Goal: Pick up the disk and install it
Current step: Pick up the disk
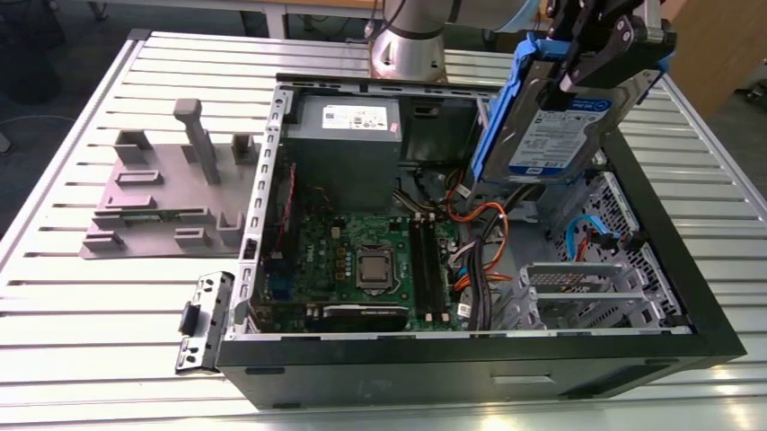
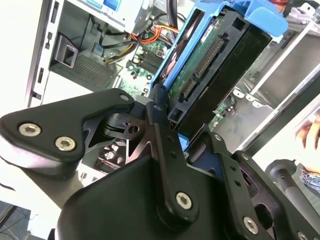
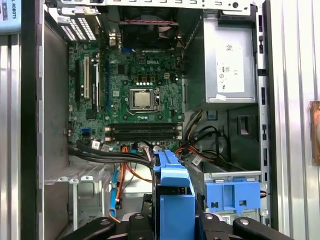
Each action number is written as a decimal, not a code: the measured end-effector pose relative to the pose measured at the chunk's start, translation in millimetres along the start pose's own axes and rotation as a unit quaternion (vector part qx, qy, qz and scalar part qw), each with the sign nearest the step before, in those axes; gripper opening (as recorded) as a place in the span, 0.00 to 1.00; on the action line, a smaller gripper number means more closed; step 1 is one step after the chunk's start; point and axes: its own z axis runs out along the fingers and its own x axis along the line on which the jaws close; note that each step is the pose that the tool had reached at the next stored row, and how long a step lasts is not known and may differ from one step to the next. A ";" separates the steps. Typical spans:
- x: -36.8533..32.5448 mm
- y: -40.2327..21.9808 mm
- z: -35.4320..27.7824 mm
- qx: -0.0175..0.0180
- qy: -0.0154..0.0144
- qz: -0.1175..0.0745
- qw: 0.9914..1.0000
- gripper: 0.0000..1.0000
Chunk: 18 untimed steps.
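The disk (image 1: 561, 121), a silver hard drive with a white-and-blue label in a blue plastic bracket, hangs upright and tilted over the open computer case (image 1: 671, 260), above its far right part. My black gripper (image 1: 595, 56) is shut on the disk's top edge. In the second wrist view the fingers (image 2: 162, 131) clamp the disk (image 2: 210, 65) near its connector end. The first wrist view looks down past the blue bracket (image 3: 172, 195) onto the green motherboard (image 3: 135, 85) and a blue bay bracket (image 3: 232, 192) inside the case.
A grey plastic stand (image 1: 168, 193) with upright posts sits on the slatted table at the exterior view's left. Inside the case are a grey power supply box (image 1: 345, 135), orange and black cables (image 1: 480, 233) and a metal drive cage (image 1: 587, 292). A hand (image 2: 310, 132) shows beyond the case.
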 end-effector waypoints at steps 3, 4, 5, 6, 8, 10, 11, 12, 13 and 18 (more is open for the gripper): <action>4.3 2.3 -0.3 0.000 0.000 0.000 1.000 0.36; 5.9 2.7 -0.4 0.000 0.000 0.000 1.000 0.36; 7.3 3.0 -0.5 0.000 0.000 0.000 1.000 0.36; 8.8 3.4 -0.6 0.000 0.000 0.000 1.000 0.36; 11.8 4.3 -0.8 0.000 0.000 0.000 1.000 0.36; 14.8 5.2 -1.0 0.000 0.000 0.000 1.000 0.36; 16.3 5.6 -1.1 0.000 0.000 0.000 1.000 0.36; 17.5 6.0 -1.2 0.000 0.000 0.000 1.000 0.36; 18.4 6.3 -1.3 0.000 0.000 0.000 1.000 0.36; 20.2 6.7 -1.3 0.000 0.001 0.000 1.000 0.36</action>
